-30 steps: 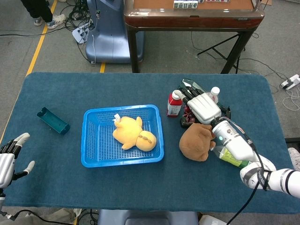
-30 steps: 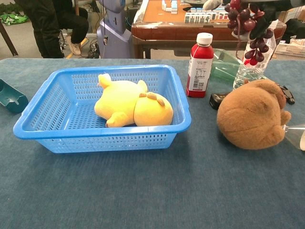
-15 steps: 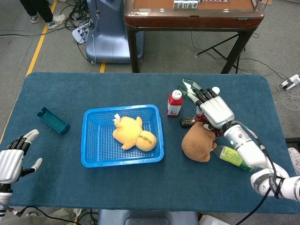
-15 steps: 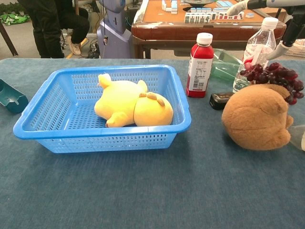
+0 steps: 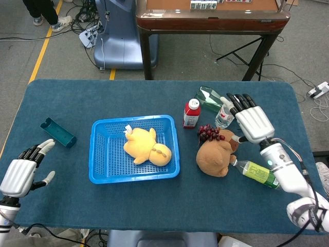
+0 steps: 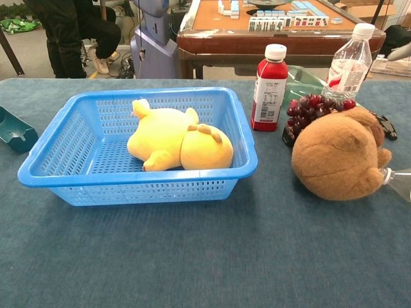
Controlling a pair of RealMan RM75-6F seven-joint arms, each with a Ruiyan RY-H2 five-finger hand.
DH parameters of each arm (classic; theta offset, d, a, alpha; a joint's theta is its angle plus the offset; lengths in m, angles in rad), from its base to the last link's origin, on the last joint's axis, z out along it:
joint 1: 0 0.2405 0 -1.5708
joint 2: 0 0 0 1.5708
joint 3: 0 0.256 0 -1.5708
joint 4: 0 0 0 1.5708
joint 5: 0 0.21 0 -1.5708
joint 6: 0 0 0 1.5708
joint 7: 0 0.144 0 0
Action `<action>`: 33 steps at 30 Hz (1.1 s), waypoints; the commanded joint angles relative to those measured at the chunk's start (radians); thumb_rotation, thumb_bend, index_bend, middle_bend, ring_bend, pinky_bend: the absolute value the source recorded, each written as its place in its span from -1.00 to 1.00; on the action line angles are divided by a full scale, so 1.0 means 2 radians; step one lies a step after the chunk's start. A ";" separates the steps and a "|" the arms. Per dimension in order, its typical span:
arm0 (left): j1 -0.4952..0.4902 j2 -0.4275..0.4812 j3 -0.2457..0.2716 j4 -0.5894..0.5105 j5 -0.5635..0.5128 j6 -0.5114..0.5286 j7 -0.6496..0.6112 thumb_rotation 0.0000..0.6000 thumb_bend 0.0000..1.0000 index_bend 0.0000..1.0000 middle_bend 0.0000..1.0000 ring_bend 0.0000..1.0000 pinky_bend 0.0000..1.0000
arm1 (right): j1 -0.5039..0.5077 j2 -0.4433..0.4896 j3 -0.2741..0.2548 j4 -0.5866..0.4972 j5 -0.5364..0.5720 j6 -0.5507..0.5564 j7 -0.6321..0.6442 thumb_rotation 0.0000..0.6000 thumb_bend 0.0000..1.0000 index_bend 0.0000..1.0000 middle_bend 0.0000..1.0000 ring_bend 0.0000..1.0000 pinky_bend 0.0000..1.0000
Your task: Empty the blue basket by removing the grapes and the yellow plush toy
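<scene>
The grapes (image 5: 209, 133) lie against the brown plush (image 5: 216, 156), right of centre. The yellow plush toy (image 5: 148, 147) lies in the blue basket (image 5: 101, 154). The right hand (image 5: 252, 122) and left hand (image 5: 21, 173) both have fingers spread, holding nothing.

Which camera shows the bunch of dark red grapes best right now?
The chest view: the bunch of dark red grapes is close and sharp, lying against the brown plush toy. The head view shows it only as a small dark cluster.

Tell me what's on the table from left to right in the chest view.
Teal holder → blue basket with the yellow plush in it → red bottle → grapes → brown plush.
</scene>
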 commanded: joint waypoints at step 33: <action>-0.279 -0.188 -0.038 0.120 0.046 -0.214 -0.062 1.00 -0.35 -0.67 -0.76 -0.72 -0.64 | -0.165 0.058 -0.037 -0.050 -0.095 0.096 0.077 1.00 -1.00 -1.00 -0.93 -1.00 -0.87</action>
